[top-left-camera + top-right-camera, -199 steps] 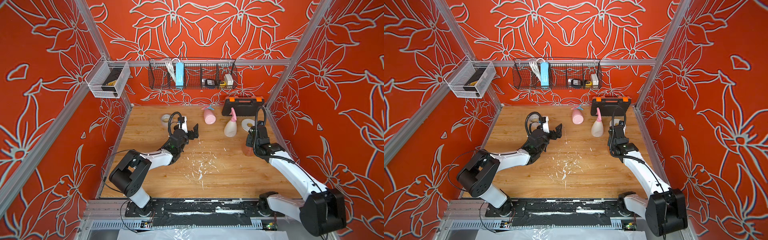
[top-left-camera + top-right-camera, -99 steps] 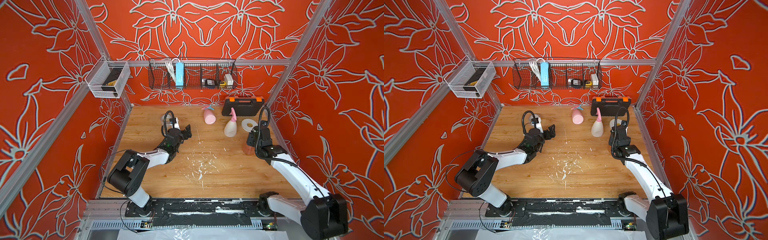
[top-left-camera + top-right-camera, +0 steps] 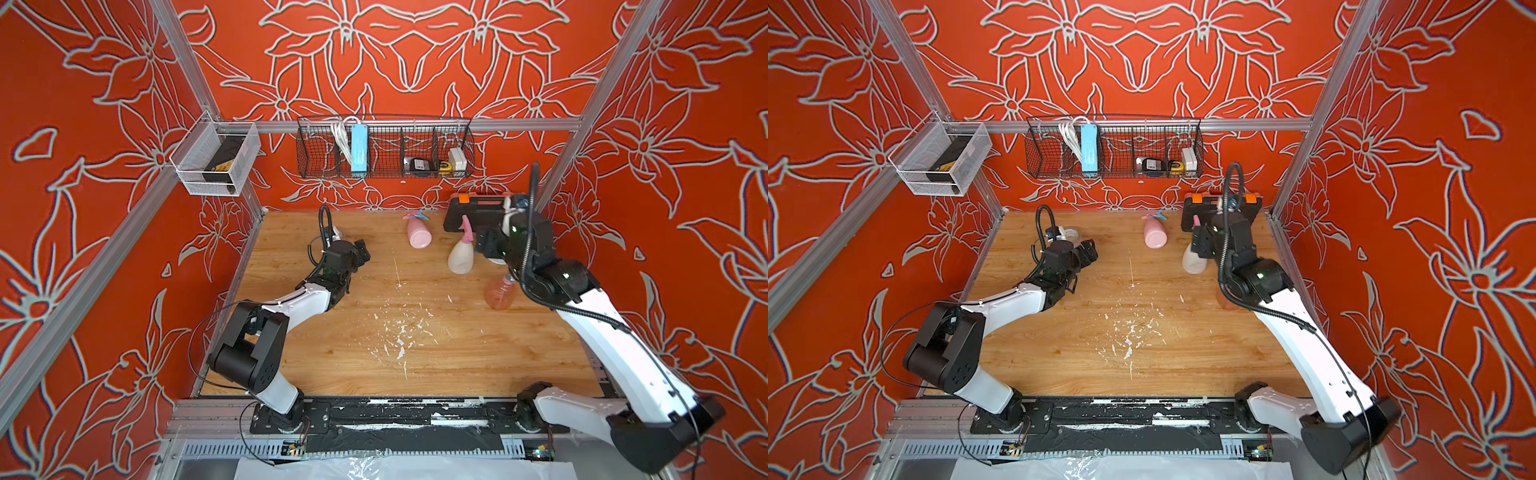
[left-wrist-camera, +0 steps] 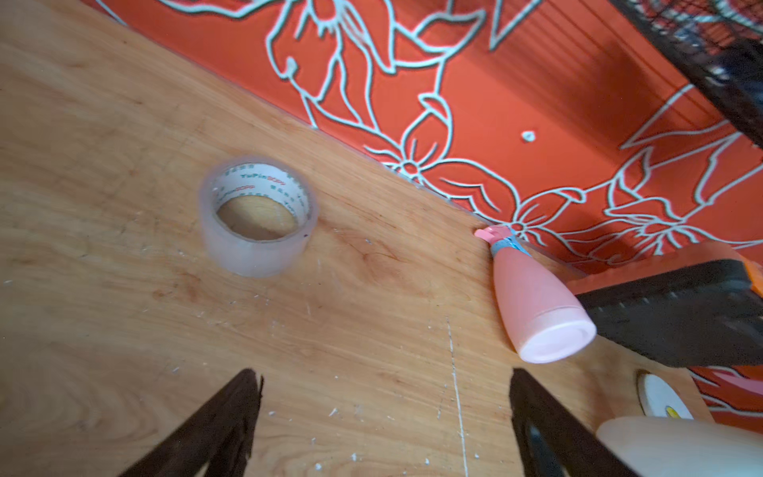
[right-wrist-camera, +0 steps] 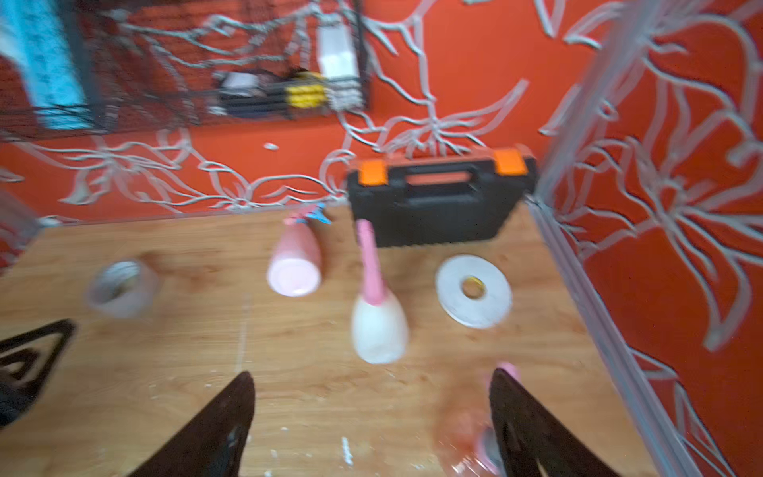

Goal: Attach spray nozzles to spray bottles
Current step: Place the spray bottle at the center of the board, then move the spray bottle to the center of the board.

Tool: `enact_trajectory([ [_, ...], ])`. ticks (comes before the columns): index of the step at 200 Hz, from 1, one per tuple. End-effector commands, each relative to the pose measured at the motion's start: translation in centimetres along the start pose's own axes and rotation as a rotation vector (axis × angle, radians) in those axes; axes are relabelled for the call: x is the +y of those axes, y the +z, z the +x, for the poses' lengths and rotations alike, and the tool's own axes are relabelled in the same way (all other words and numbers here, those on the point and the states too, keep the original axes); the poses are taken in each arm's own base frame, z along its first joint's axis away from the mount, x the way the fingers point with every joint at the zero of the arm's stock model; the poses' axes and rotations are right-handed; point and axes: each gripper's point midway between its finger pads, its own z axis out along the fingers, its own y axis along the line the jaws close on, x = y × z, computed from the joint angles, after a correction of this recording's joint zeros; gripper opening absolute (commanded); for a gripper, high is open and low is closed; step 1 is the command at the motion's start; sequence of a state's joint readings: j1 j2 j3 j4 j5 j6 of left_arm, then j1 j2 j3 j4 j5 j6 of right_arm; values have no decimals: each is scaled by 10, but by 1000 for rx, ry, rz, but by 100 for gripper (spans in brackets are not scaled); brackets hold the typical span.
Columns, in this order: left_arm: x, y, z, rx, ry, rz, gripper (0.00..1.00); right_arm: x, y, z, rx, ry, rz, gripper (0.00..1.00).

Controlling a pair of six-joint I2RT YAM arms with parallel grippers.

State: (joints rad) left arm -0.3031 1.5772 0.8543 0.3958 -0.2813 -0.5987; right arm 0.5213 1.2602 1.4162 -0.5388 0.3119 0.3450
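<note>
Hazards once each of the 3 bottles carries its spray head. The orange bottle [image 3: 497,296] stands upright at the right side of the surface [image 3: 415,353], with its pink-and-grey nozzle [image 3: 508,277] on the neck, close under the right arm. The right claw [image 5: 371,373] is spread wide and holds nothing. In the right wrist view the orange bottle is a blur just beside 1 finger [image 5: 524,425]. The cream bottle [image 3: 460,258] stands upright just beside that claw, topped by a pink nozzle [image 3: 466,227]. The pink bottle [image 3: 419,236] lies on its side near the back wall, its blue-and-pink nozzle [image 3: 415,216] pointing at the wall. The left claw [image 4: 384,371] is also wide open and empty, over bare wood near the clear tape roll [image 4: 258,214] but not touching it.

Risk 1: a sideways sweep of the right claw, wrist or cable may clip the orange or cream bottle. Both look light, tall and narrow, so a slight knock would probably topple them.

Risk 2: a nozzle may only rest in its neck rather than being screwed home. The threads cannot be seen, and a fall could pull such a head loose.

Risk 3: the pink bottle, round and lying flat, may roll if nudged, perhaps against the black case [image 3: 473,212].
</note>
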Motion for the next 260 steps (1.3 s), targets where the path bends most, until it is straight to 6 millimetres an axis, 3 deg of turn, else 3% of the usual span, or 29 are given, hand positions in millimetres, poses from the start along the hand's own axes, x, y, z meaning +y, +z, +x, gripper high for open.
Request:
enact_trajectory([
  [1,18,-6,-8,15,-71,-28,89,64,49,28,144,-120,-132,88],
  [18,30,-10,-12,-7,-63,-49,88,97,79,32,164,-141,-184,88],
  [45,36,-15,-12,-36,-45,-49,87,120,127,35,137,-141,-182,88],
  [66,29,-14,-9,-31,-37,-3,86,126,168,34,121,-161,-142,92],
  [91,22,-10,-6,-19,-18,34,86,114,218,39,183,-119,-85,94],
  [119,24,-6,-4,-13,-13,39,85,105,257,52,251,-120,-56,95],
  [152,27,0,-5,11,-39,46,83,104,284,79,313,-144,-43,95],
  [218,23,2,-6,24,-60,81,83,95,312,101,323,-129,-31,95],
  [260,25,4,-4,39,-72,74,83,92,333,131,407,-89,-58,95],
])
